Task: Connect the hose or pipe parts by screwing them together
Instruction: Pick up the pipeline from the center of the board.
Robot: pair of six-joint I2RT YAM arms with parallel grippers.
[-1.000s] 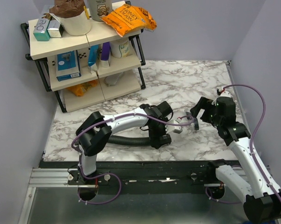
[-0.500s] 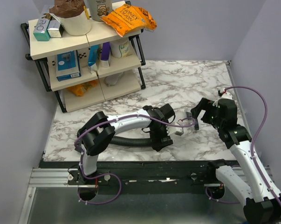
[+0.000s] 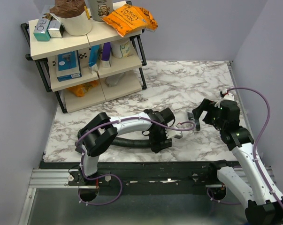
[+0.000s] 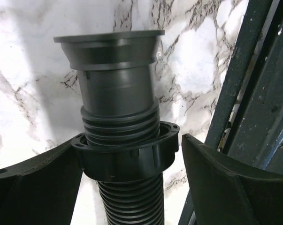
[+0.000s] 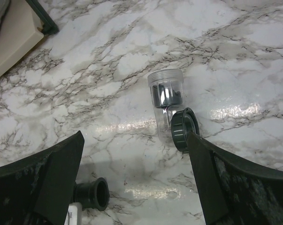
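Left gripper (image 4: 130, 143), jaws spread, straddles the collar (image 4: 125, 157) of the black ribbed hose (image 4: 132, 206), which lies left-to-right along the near edge. Right gripper (image 5: 134, 136), spread wide, hovers above the clear threaded fitting (image 5: 165, 101) and ring nut (image 5: 184, 130), nearest them.

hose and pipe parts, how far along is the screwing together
Done: nothing looks joined yet. In hand: the left hand straddles the ring collar of the black ribbed flexible hose, one finger clear of it; the right hand hangs open above the clear plastic tube and its black ring nut on the marble table. Left: grip both, bring them together, screw.
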